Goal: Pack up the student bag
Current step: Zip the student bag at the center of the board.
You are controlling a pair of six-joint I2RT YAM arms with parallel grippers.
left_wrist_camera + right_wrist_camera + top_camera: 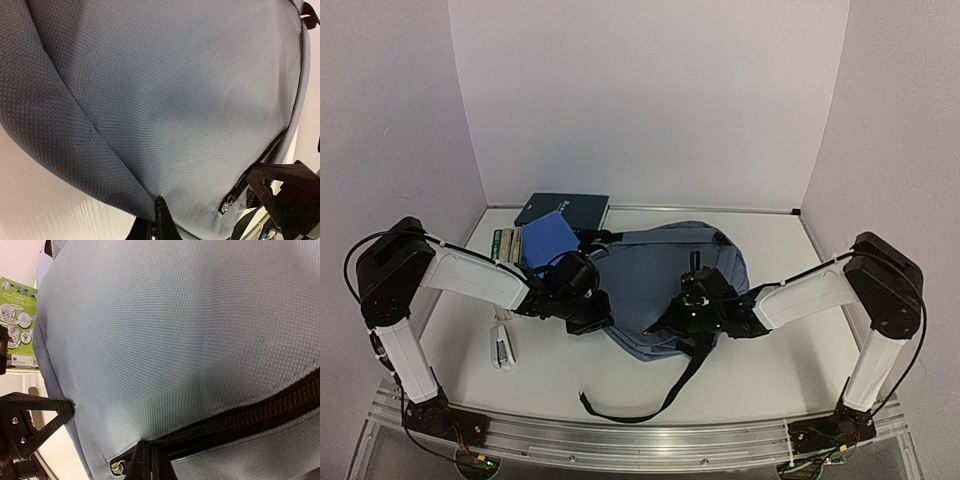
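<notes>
The student bag (665, 275), a soft blue-grey backpack, lies flat in the middle of the table, and a black strap (665, 395) trails toward the near edge. My left gripper (598, 322) is shut on a fold of fabric at the bag's near left edge. In the left wrist view its gripper (159, 206) pinches the cloth beside a silver zipper pull (228, 204). My right gripper (667, 322) is shut on the bag's zipper. In the right wrist view that gripper (150, 449) grips the black zipper (250, 415).
Books are stacked at the back left: a dark teal one (563, 208), a blue one (548, 242) and a green-printed one (17, 325). A small white object (502, 348) lies on the table near the left arm. White walls enclose the table.
</notes>
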